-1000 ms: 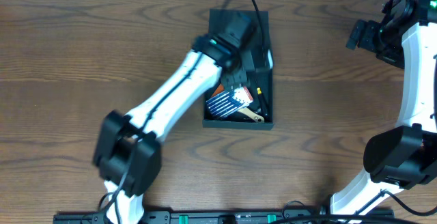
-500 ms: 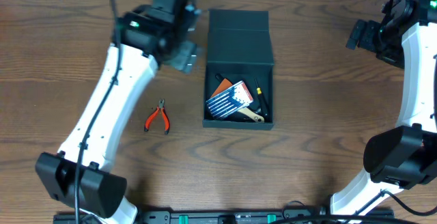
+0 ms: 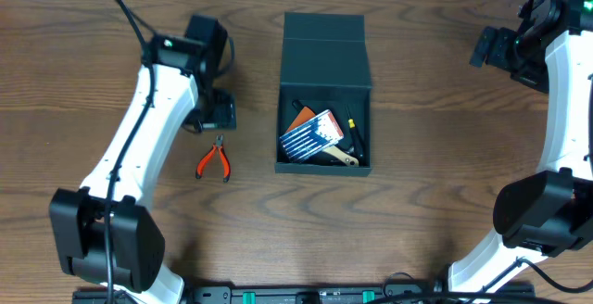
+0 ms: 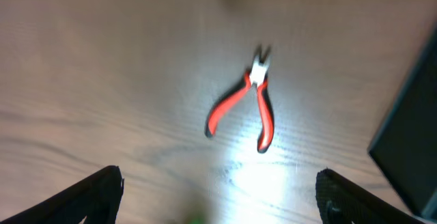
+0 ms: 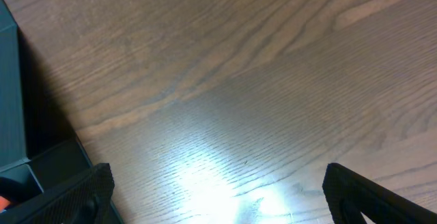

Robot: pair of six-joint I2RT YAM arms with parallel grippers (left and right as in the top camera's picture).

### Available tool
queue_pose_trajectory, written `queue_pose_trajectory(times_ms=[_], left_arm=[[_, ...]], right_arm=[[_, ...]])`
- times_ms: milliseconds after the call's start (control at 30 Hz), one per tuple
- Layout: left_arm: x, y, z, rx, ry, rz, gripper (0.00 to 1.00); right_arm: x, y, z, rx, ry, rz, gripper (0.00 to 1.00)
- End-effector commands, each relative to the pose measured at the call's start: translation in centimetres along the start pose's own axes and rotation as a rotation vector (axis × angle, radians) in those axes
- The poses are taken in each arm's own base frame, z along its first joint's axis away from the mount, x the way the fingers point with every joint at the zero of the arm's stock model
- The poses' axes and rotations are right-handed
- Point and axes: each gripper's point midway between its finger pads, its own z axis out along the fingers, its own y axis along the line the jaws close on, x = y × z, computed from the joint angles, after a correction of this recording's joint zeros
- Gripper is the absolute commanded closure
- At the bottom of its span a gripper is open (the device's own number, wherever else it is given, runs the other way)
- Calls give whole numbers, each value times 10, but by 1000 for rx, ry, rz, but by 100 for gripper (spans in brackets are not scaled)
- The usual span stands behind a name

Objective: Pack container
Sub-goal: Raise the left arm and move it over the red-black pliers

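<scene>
The container [image 3: 324, 58], a dark teal-black box with its flap lid folded back, sits at the table's centre. Inside lie a blue striped screwdriver case [image 3: 310, 134], an orange item and some dark tools. Red-handled pliers [image 3: 214, 159] lie on the wood to its left. My left gripper [image 3: 213, 119] hovers just beyond them, open and empty. In the left wrist view the pliers [image 4: 249, 104] lie ahead of the fingers [image 4: 95, 191], with the container's edge [image 4: 416, 135] at right. My right gripper [image 3: 491, 49] is raised at the far right, open; its fingers [image 5: 365, 193] frame bare wood.
The brown wooden table [image 3: 111, 44] stretches wide on both sides of the box. A corner of the container [image 5: 10, 94] shows at the left of the right wrist view. A rail runs along the table's near edge [image 3: 296, 295].
My left arm swung out of the container to the left, then came down toward the red pliers. The pliers came into view once the arm cleared. The right arm stayed still.
</scene>
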Motion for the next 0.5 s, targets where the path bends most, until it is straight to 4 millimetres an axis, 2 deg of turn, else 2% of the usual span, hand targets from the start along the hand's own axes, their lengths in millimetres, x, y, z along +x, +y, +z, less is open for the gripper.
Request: queue_pose_trajectory(times_ms=[0, 167, 467], left_arm=[[21, -4, 25, 17, 76, -95, 12], [38, -13, 55, 56, 125, -138, 12], [36, -19, 88, 80, 70, -140, 12]], right_arm=[[-3, -1, -6, -3, -19, -2, 1], [-3, -1, -6, -3, -19, -3, 1], [-3, -1, -6, -3, -19, -3, 1]])
